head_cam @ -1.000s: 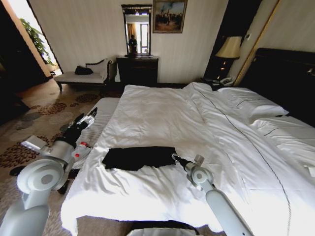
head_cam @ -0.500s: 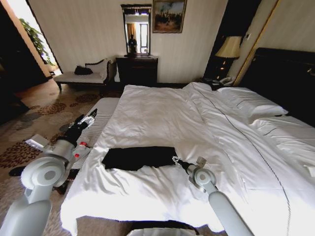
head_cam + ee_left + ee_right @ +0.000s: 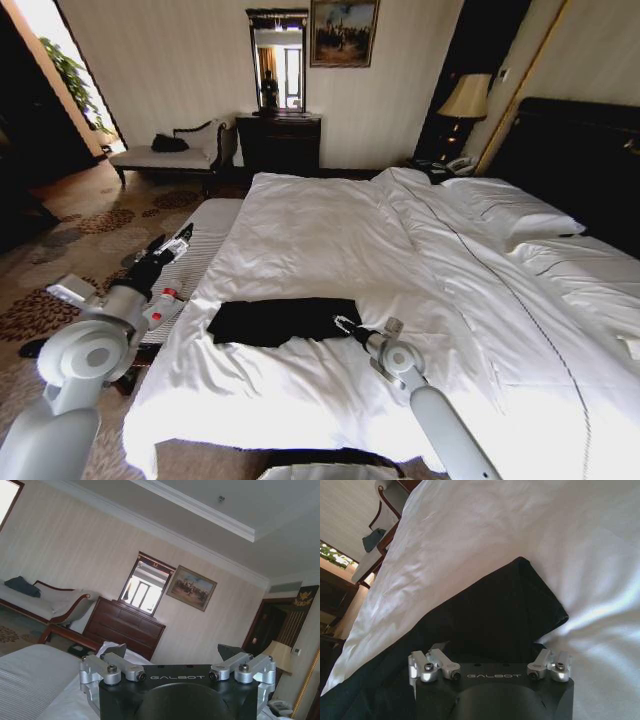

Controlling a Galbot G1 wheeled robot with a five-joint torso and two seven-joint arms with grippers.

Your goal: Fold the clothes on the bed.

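Near the bed's (image 3: 330,240) foot edge the T-shirt (image 3: 283,320) lies already folded into a narrow band; a final fold seems left. Right tool (image 3: 343,324) touches its end, jaws spread, empty; left tool (image 3: 184,236) hovers open beside the bed.

The right arm reaches forward from the near edge of the bed, its pale grey forearm rising to a rounded silver wrist joint, and the right gripper (image 3: 343,323) points away from the robot, low over the bedding near the near edge. In its own wrist camera the right gripper (image 3: 487,647) shows a black body with silver finger mounts set wide apart, fingers spread. The left arm is bent up off the bed's left side, big grey elbow joint nearest the camera, black forearm angled up and forward. The left gripper (image 3: 183,235) hangs in the air; up close the left gripper (image 3: 172,652) has its dark fingertips standing well apart
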